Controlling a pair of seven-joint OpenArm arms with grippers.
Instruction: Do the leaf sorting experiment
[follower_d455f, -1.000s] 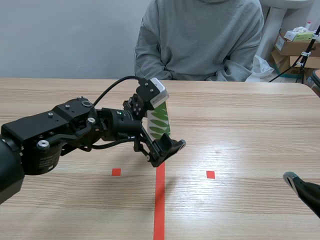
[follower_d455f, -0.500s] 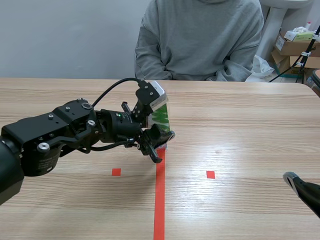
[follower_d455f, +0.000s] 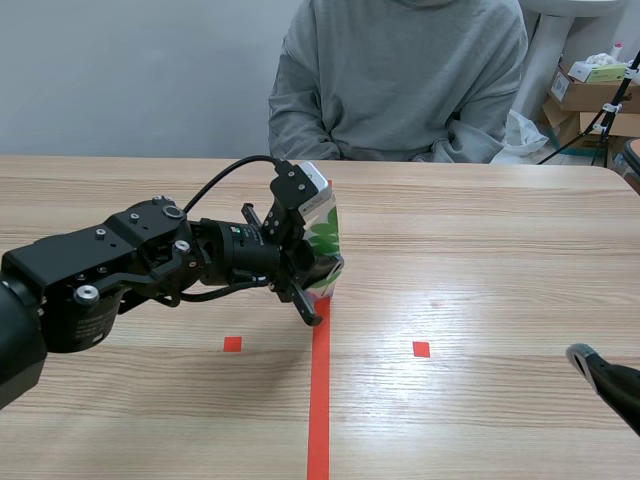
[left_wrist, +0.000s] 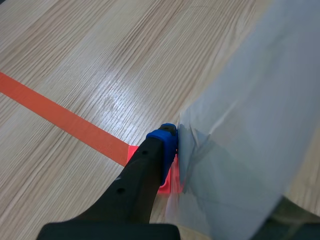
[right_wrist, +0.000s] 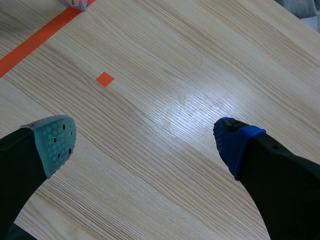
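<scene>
Your left tool (follower_d455f: 322, 286): clenched on a soft plastic leaf-print packet (follower_d455f: 322, 232), with the blue pad (left_wrist: 166, 145) pressed against one face.
Packet: held roughly upright, green leaf print visible, lower edge partway along the red tape line (follower_d455f: 319, 400) on the counter (follower_d455f: 480, 250).
Your right tool (right_wrist: 144, 144): released, fingers spread wide, low over the counter's near right, well apart from the packet.
Person (follower_d455f: 400, 80): grey sweater, seated across the counter.

packet (follower_d455f: 322, 232): upright, pinched in the left claw (follower_d455f: 318, 288), over the middle of the tape line (follower_d455f: 319, 400), mid-tabletop (follower_d455f: 480, 250)
right claw (follower_d455f: 600, 375): near right corner, low, well apart from the packet
person (follower_d455f: 400, 80): seated behind the far edge, facing the packet
</scene>
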